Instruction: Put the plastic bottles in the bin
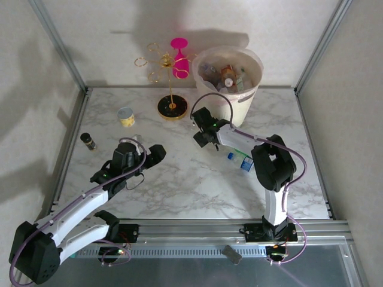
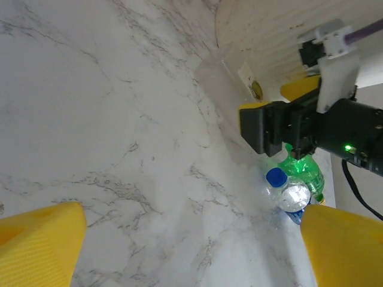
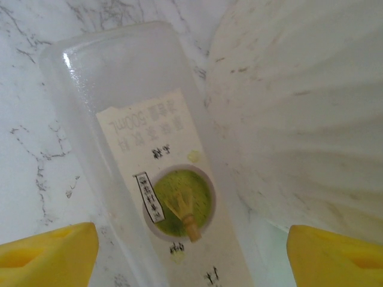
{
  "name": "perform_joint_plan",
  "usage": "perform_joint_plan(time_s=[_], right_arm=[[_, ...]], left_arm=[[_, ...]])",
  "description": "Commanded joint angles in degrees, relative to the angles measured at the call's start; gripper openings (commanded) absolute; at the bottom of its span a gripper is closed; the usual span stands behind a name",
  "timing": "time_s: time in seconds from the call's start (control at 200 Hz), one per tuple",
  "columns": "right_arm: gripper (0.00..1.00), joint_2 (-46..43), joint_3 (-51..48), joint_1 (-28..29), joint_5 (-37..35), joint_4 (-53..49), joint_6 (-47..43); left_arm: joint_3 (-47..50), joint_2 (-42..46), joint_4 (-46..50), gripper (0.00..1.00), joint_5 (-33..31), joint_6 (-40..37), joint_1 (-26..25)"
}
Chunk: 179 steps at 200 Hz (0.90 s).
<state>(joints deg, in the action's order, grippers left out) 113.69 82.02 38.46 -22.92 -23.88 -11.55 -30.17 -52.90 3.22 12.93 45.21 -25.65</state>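
Counted on the marble worktop (image 1: pixel 179 185), left to right: one small dark vial (image 1: pixel 88 141), one short yellow can (image 1: pixel 125 116), one gold wire stand (image 1: pixel 172 106) carrying one pink glass (image 1: pixel 179 60), one bin (image 1: pixel 242 100), and three plastic bottles outside the bin. The left gripper (image 2: pixel 191 242) hangs over bare marble left of centre, its yellow fingers spread wide with nothing between them. All three loose bottles lie well apart from it, to its right. The right gripper (image 3: pixel 191 254) is poised at the near left foot of the bin, jaws parted and gripping nothing. Directly beneath it lies one translucent bottle (image 3: pixel 161 167) with a pale label showing a green round emblem. It lies flat on the worktop, lengthwise between the two fingers and clear of both. This bottle is just beside the bin's ribbed cream wall; whether they touch cannot be told. Further right, nearer the arm bases and under the right forearm, lie the other two, close together: one clear bottle (image 2: pixel 288 192) with a blue cap and one green bottle (image 2: pixel 306 172). They are near the right gripper but outside its fingers. The bin already contains several bottles (image 1: pixel 224 75); their exact number cannot be counted.
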Motion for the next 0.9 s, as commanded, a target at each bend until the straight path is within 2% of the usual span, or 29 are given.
perform_joint_plan(time_s=[0.0, 0.18, 0.335, 0.621, 0.756, 0.796, 0.891], right_arm=[[0.81, 3.0, 2.6, 0.2, -0.5, -2.2, -1.8], [0.79, 4.8, 4.5, -0.2, 2.5, -4.5, -1.1], [0.74, 4.8, 5.1, -0.2, 8.0, -6.2, -0.1], [0.61, 2.9, 4.9, 0.4, 15.0, -6.4, 1.2], [0.59, 2.9, 5.1, 1.0, 17.5, -7.4, 1.7], [0.59, 2.9, 5.1, 1.0, 18.7, -8.0, 2.0], [0.69, 2.9, 4.8, 1.0, 20.5, -8.9, 2.2]], left_arm=[[-1.6, 0.4, 0.7, 0.92, 1.1, -1.1, 0.6], [-1.6, 0.6, 0.9, 0.92, 1.2, -1.0, 0.7], [-1.3, 0.7, 0.8, 0.92, 1.0, -1.0, 0.7], [-1.6, 1.3, 1.5, 0.92, 0.7, -0.9, 0.7], [-2.6, 2.2, 3.0, 0.92, 0.1, -1.3, 0.8], [-2.9, 2.6, 3.4, 0.92, -0.1, -1.4, 0.8], [-3.8, 3.5, 4.6, 0.92, -0.7, -1.9, 0.8]])
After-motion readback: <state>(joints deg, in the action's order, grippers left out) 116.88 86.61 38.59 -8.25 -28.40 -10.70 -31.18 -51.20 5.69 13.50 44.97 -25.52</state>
